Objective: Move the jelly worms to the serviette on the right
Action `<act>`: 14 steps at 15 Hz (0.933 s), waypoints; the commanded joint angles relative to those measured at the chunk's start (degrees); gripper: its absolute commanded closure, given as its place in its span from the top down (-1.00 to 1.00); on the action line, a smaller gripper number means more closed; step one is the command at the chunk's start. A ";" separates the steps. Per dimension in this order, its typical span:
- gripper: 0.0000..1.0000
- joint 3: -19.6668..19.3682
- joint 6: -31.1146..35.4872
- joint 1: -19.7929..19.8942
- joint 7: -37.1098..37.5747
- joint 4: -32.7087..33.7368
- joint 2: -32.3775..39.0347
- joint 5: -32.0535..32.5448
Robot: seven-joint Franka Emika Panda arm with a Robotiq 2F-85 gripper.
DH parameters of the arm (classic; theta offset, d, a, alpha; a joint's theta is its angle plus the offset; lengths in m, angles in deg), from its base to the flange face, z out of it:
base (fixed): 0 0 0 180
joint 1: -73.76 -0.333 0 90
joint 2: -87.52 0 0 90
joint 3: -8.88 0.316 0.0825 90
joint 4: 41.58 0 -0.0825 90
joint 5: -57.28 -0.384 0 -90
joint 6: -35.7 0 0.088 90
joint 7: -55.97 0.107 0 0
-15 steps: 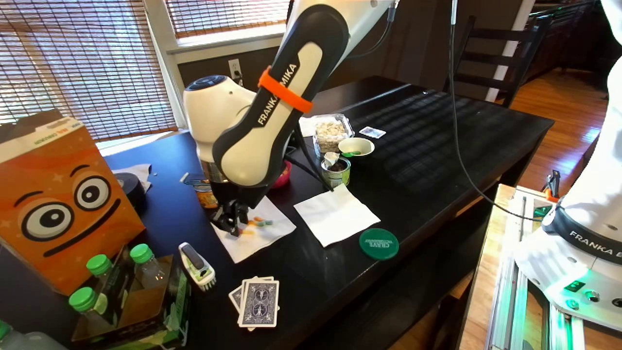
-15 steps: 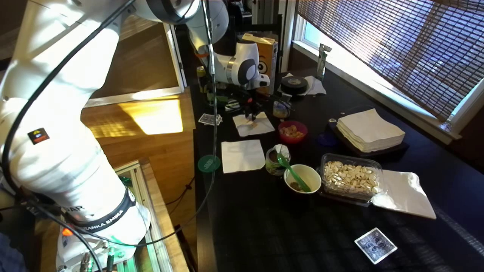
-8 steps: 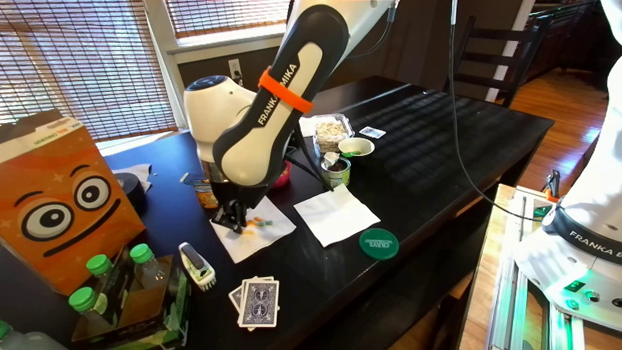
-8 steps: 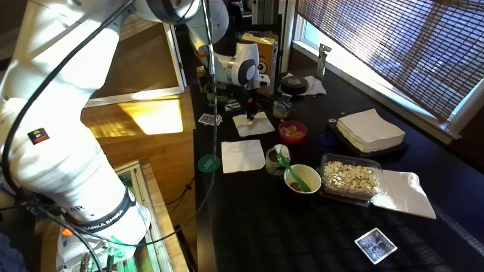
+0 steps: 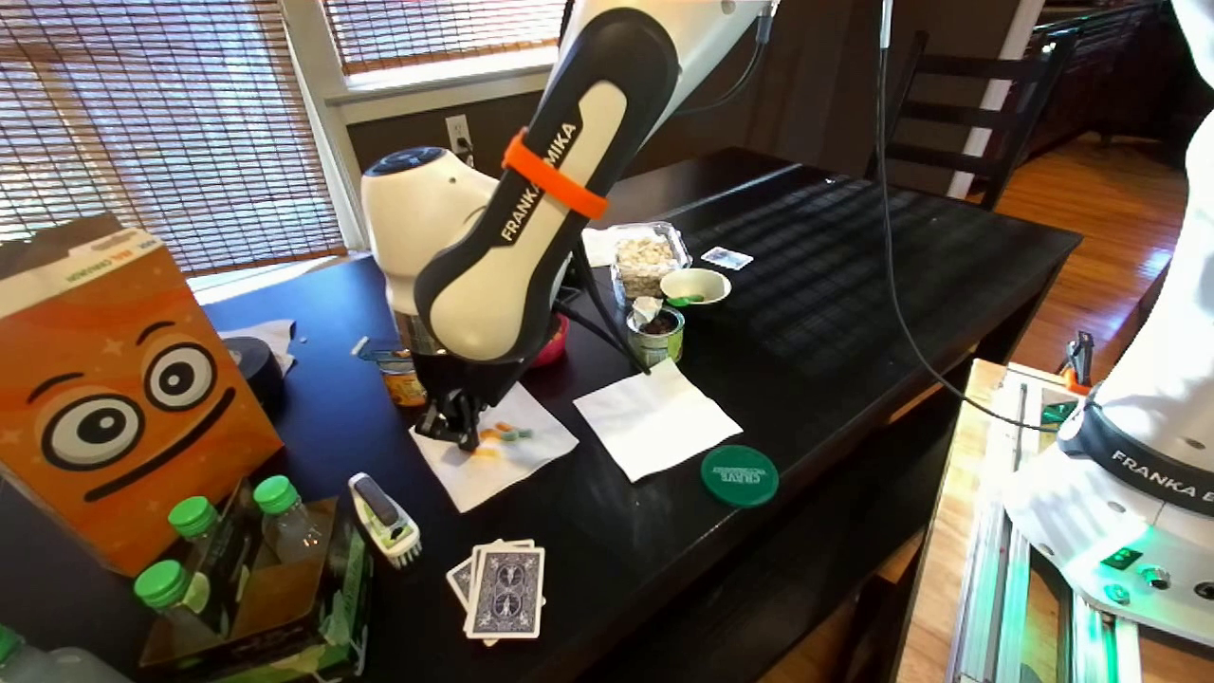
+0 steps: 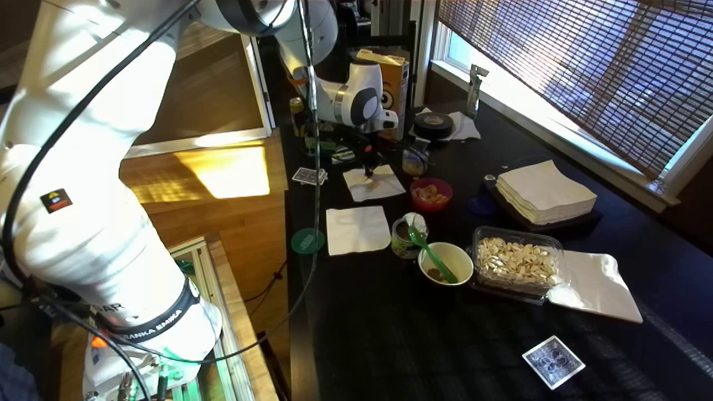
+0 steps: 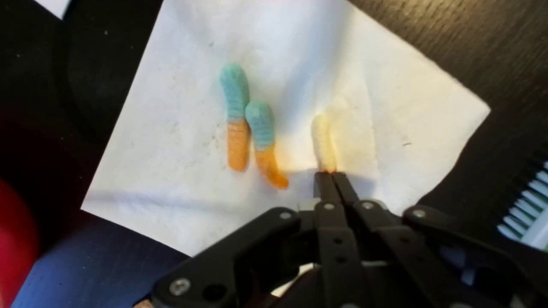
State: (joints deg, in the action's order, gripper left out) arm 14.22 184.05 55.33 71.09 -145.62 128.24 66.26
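Observation:
In the wrist view, two jelly worms, blue-green and orange, lie side by side on a white napkin. A paler yellow jelly worm touches the fingertips of my gripper with its near end, where a reddish spot shows at the seam. The fingers are together; whether that end is pinched between them or runs beneath cannot be told. In both exterior views my gripper stands low over the napkin's far part. The serviette on the right lies flat beside that napkin, with nothing on it.
A red bowl, an orange-labelled jar and a brush surround the worms' napkin. Near the serviette are a green lid and an opened can. Playing cards lie by the table edge.
My gripper's fingers have come together at the pale worm's near end. The gripper has hardly moved, and the napkins stay where they were.

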 commanded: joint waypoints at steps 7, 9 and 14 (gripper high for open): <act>-0.98 -0.55 -0.14 -0.38 -0.48 -2.35 -5.52 -1.12; -0.98 -0.96 -1.12 -0.46 0.02 -3.97 -7.95 -0.83; -0.98 -2.33 -1.82 -0.12 3.80 -14.16 -15.79 -1.01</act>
State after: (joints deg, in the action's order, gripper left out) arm 12.81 182.62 55.36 72.47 -151.43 118.90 66.17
